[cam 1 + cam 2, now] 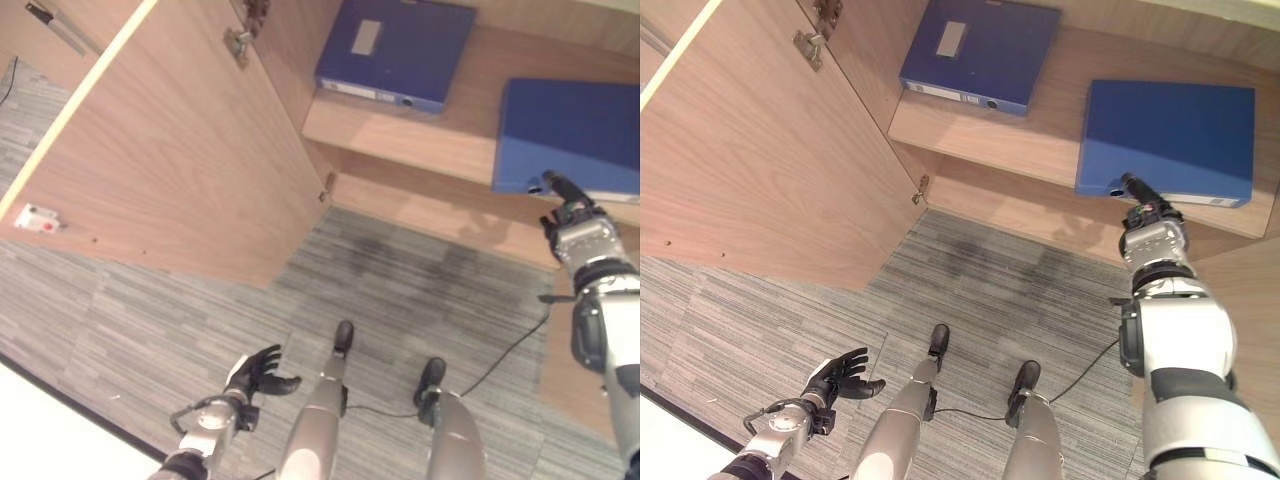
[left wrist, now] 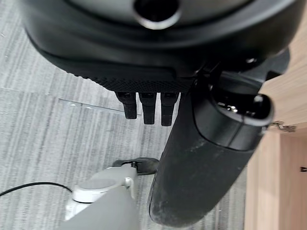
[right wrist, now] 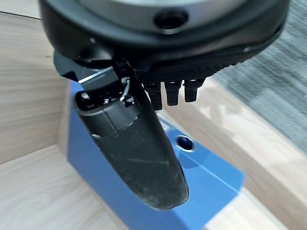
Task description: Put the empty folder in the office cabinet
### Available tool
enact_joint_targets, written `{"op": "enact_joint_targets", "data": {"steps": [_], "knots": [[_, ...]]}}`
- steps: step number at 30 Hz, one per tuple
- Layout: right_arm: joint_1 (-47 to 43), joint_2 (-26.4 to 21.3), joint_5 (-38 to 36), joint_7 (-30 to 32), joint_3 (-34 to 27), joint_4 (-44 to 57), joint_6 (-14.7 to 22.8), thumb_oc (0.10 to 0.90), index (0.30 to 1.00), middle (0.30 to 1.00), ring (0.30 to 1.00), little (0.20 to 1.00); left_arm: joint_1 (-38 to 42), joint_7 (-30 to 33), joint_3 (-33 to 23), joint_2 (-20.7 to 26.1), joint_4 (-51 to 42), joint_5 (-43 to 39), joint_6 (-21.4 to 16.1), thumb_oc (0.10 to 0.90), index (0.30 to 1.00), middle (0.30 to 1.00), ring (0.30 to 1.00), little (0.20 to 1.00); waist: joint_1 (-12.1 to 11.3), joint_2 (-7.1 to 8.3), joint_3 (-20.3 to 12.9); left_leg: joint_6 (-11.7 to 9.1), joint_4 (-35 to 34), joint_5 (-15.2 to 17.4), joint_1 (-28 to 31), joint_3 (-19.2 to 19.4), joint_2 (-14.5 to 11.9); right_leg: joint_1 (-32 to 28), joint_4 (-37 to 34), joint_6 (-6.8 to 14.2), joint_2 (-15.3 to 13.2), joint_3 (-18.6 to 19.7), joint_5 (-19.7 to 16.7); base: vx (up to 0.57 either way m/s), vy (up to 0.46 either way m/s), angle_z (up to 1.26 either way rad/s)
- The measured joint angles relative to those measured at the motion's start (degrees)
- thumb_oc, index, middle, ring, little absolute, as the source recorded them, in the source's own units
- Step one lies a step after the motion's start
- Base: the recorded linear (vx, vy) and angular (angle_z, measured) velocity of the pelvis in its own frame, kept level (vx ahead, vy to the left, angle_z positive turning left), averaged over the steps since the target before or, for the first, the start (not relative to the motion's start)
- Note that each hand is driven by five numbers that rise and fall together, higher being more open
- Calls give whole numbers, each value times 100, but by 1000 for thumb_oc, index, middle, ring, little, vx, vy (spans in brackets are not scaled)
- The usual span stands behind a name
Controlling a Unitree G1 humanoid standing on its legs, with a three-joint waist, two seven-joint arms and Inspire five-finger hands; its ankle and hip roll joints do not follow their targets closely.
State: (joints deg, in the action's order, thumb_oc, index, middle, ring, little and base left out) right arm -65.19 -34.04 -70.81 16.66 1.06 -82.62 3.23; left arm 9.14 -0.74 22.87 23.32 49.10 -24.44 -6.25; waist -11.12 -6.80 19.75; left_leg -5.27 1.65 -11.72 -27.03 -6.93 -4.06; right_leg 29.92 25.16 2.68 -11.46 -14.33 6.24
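Grey striped carpet (image 1: 970, 270) fronts the open wooden cabinet (image 1: 1040, 150); its shelf carries a flat blue ring-binder folder (image 1: 1170, 135), its spine overhanging. Right hand (image 1: 1148, 215), fingers straight, hovers by it. Left hand (image 1: 840, 378) hangs relaxed. An off-centre push could skew or tip it out.

Two folders are laid flat on one cabinet shelf (image 1: 1040, 140): one folder (image 1: 980, 50) to the left and further back, the other folder (image 1: 1170, 140) to the right at the front edge. The right hand (image 1: 1148, 222) is set at that folder's front left corner, and the open cabinet door (image 1: 770, 170) is swung out to the left. The left hand (image 1: 840, 378) is held low over the carpet (image 1: 990, 290), well apart from the cabinet.
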Motion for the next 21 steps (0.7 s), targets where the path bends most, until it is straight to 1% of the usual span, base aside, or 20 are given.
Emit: {"op": "enact_joint_targets", "data": {"steps": [3,4,6,7,9,13,14,16,17,18,21], "knots": [[475,277,70,-5,-32,415,73,800,900,900,900,900,-28,4,-43,-15,2,-2,2,800,900,900,900,900,15,1,0,1,-96,6,216,-3,-15,-226,-120,20,28,-17,-9,30,18,0],[812,502,163,-11,-9,834,155,800,900,900,900,900,-57,10,-127,-54,21,-2,4,800,900,900,900,900,75,6,-3,2,-113,25,302,5,-34,-342,-222,31,59,-19,-29,43,29,-3],[1209,782,314,-101,-13,1318,231,800,900,900,900,900,-88,19,-278,-147,81,-5,11,800,900,900,900,900,156,10,-5,4,-174,32,402,18,-61,-469,-344,41,101,-23,-78,34,20,-6],[1316,883,342,-140,-13,1393,225,800,900,900,900,900,-90,17,-286,-173,94,-6,12,800,900,900,900,900,162,11,-6,4,-201,30,446,31,-69,-506,-378,41,111,-23,-94,33,27,-7],[1510,1159,536,-145,4,1543,284,800,900,900,900,900,-57,39,-335,-270,192,-6,19,800,900,900,900,900,297,19,-9,5,-214,31,498,31,-92,-613,-476,51,151,-33,-151,26,31,-4],[1704,1285,671,-143,37,1531,269,800,900,900,900,900,93,49,-350,-400,429,-6,114,800,900,900,900,900,402,89,-45,7,-270,31,652,59,-112,-783,-615,69,177,-24,-204,7,34,-4],[1732,1351,675,-150,37,1529,269,800,900,900,900,900,128,48,-350,-404,529,-5,119,800,900,900,900,900,474,145,-71,7,-301,31,709,87,-121,-829,-645,72,185,-17,-213,-5,35,-7],[1752,1375,743,-163,36,1490,269,800,900,900,900,900,141,54,-353,-402,600,-5,113,800,900,900,900,900,481,227,-117,16,-316,40,764,138,-132,-853,-689,74,195,32,-214,-6,23,-12],[1751,1368,771,-167,35,1490,276,510,465,465,465,465,153,59,-352,-405,620,-5,115,800,900,900,900,900,491,238,-122,16,-324,40,788,159,-144,-868,-699,76,210,53,-220,-11,9,-13],[1751,1359,773,-169,34,1490,286,400,300,300,300,300,166,62,-351,-417,657,-4,119,800,900,900,900,900,498,241,-123,15,-334,40,828,174,-158,-900,-720,65,226,67,-233,-14,14,-9],[1819,1364,785,-168,49,1624,288,400,300,300,300,300,143,128,-421,-438,656,-2,118,800,900,900,900,900,517,241,-123,8,-334,41,844,183,-200,-906,-722,48,271,76,-244,-6,13,-6]]}}
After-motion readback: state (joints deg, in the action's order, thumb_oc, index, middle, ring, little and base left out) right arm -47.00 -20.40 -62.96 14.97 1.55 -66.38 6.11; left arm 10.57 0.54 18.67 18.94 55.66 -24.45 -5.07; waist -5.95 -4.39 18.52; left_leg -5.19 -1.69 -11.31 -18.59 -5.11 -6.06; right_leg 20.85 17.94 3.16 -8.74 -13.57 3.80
